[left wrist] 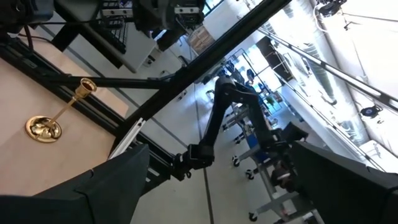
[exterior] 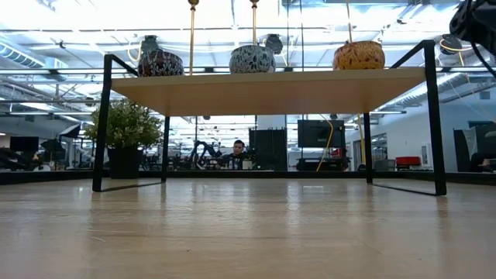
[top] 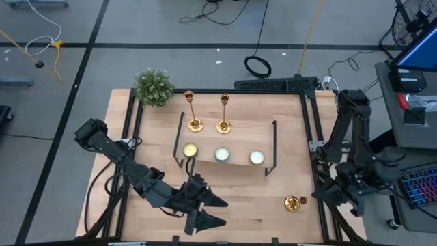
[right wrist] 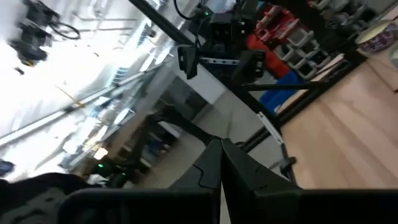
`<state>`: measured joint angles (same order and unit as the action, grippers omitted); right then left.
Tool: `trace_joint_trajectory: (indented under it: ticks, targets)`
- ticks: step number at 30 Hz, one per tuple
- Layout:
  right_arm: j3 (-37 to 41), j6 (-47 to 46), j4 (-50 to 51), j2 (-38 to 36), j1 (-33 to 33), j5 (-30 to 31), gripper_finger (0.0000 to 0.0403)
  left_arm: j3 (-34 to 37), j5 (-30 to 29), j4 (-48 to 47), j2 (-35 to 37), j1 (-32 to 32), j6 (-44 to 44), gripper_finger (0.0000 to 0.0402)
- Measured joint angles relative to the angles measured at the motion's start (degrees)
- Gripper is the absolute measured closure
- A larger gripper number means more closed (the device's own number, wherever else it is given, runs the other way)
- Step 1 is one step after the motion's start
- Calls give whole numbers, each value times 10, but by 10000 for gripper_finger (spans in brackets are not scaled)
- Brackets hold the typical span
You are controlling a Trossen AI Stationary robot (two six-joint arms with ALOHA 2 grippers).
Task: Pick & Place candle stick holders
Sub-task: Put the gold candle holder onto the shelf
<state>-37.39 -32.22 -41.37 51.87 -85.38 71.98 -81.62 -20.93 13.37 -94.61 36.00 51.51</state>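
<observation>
Left hand wide and empty, one candlestick down on the table to the right of the shelf.

Going left to right, with the shelf (top: pixel 232 140) as your landmark: your left hand (top: pixel 208 210) hovers over the table (top: pixel 246 205) just in front of the shelf's left end, fingers spread full, holding nothing. A potted plant (top: pixel 153 87) sits off the shelf's far left corner. Two candlesticks (top: pixel 193 111) stand upright on the shelf's back edge, three tealights (top: pixel 222 155) along its front. The third candlestick (top: pixel 294 202) stands upright, in front and right of the shelf. Your right hand (top: pixel 321 195) waits just beyond it, pinched shut, empty. Expect stiff, slick, bottom-heavy metal; grip the thin stem near the base. The shelf's wire frame is your main obstacle.
</observation>
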Motion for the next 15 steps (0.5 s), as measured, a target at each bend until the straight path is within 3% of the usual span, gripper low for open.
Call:
trace_joint_trajectory:
  ticks: [6, 10, 15]
  targets:
    - [-51, -2, 34, 40, -31, 63, 403, 0, 0, -1, 0, -5, -3, 5]
    - [-52, -40, 42, 56, -45, 59, 403, 0, 0, -3, 0, -8, -8, 5]
    - [-52, -162, 61, 72, -51, -23, 403, 0, 0, -3, 0, -10, -8, 5]
